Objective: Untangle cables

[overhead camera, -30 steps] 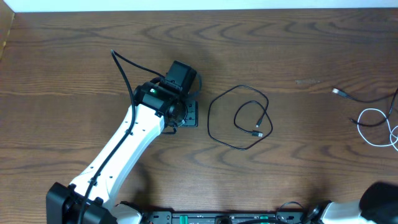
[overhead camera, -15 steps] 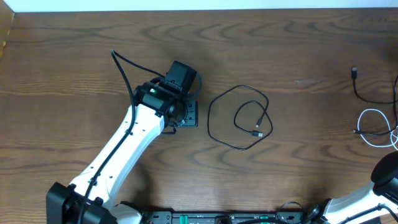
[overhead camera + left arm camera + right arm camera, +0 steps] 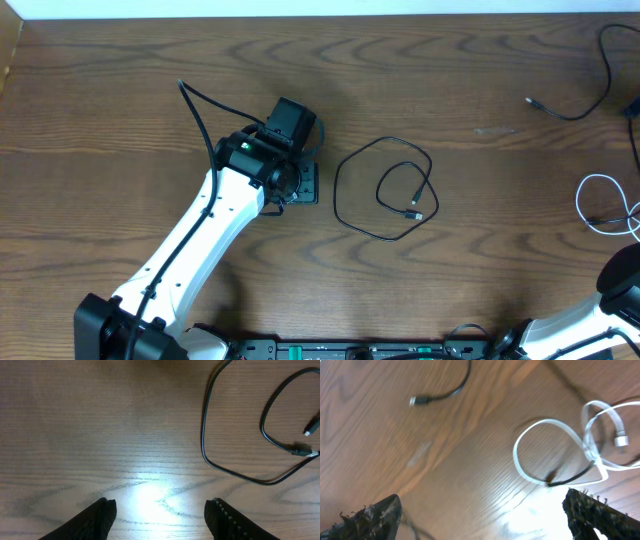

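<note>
While the left gripper [image 3: 160, 522] gapes empty at the frame's bottom, the coiled black cable [image 3: 203, 435] lies beyond, upper right. The right gripper [image 3: 485, 520] likewise stands wide; the white cable [image 3: 516, 459] loops ahead, right of centre.

Wood table [image 3: 120, 90] — black cable [image 3: 203, 435], white cable [image 3: 516, 452].

The left arm [image 3: 200, 240] — a white shell on a black base [image 3: 105, 325], with a black wrist block [image 3: 288, 128], a small green light [image 3: 243, 148] and a black arm cable [image 3: 196, 106] arching off it — carries dark left fingers [image 3: 97, 517], the right fingers [image 3: 370, 517] rough-edged.
</note>
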`<move>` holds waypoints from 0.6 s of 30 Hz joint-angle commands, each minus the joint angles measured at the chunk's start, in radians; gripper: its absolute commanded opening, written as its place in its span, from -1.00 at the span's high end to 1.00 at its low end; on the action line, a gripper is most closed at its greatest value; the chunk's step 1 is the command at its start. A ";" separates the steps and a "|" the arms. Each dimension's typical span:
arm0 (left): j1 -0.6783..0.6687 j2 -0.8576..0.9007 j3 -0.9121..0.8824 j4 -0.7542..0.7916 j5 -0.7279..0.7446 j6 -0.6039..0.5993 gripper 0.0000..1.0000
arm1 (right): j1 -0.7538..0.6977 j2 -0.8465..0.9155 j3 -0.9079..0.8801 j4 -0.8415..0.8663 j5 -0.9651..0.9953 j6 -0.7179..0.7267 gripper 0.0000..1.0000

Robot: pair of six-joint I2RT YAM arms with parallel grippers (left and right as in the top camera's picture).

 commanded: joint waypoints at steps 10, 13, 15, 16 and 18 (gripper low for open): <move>0.009 -0.002 0.005 -0.050 -0.110 -0.043 -0.22 | 0.257 -0.001 0.008 -0.119 -0.126 -0.224 -0.98; 0.044 -0.002 0.005 -0.094 -0.145 -0.062 -0.22 | 0.362 -0.001 0.008 -0.127 -0.071 -0.223 -0.98; 0.080 -0.002 0.005 -0.114 -0.145 -0.062 -0.22 | 0.445 -0.001 0.008 -0.134 -0.051 -0.222 -0.99; 0.106 -0.003 0.005 -0.126 -0.145 -0.062 -0.22 | 0.481 -0.001 0.008 -0.138 -0.047 -0.218 -0.99; 0.134 -0.003 0.005 -0.136 -0.145 -0.062 -0.22 | 0.540 -0.001 0.004 -0.146 -0.047 -0.204 -0.98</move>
